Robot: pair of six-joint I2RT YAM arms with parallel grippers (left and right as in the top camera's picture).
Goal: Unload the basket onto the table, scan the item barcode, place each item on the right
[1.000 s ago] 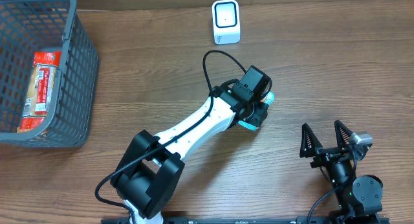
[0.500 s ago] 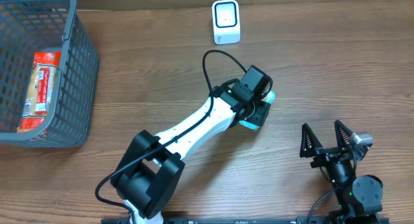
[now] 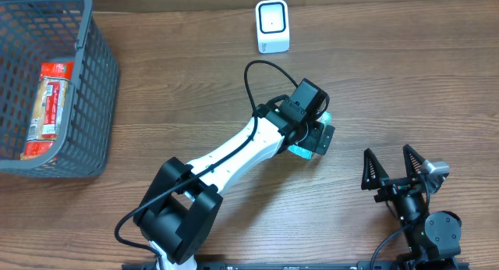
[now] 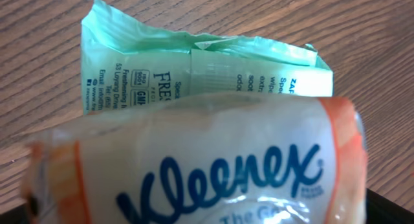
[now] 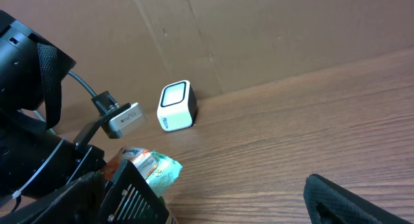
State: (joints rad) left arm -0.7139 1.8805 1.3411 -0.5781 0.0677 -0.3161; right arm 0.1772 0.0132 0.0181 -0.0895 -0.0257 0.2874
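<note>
The item is a Kleenex tissue pack [image 4: 207, 153], clear wrap with orange ends, lying on the wood table. In the left wrist view it fills the lower part of the frame, with a separate green packet behind it, and my own fingers show at the bottom corners. From overhead, my left gripper [image 3: 312, 137] sits over the pack [image 3: 299, 151] with its jaws spread apart around it. A white barcode scanner [image 3: 272, 26] stands at the table's back edge, also seen as the scanner [image 5: 176, 106] beyond the pack [image 5: 152, 166]. My right gripper [image 3: 391, 165] rests open near the front right, holding nothing.
A grey mesh basket [image 3: 101, 90] stands at the far left with a red packet [image 3: 48, 98] lying in it. A cardboard wall [image 5: 259, 36] rises behind the scanner. The left arm's black cable [image 3: 251, 75] loops above its wrist.
My left gripper's jaws have spread wider around the tissue pack, with one finger swinging out to the right. The arm itself and the right gripper have not moved.
</note>
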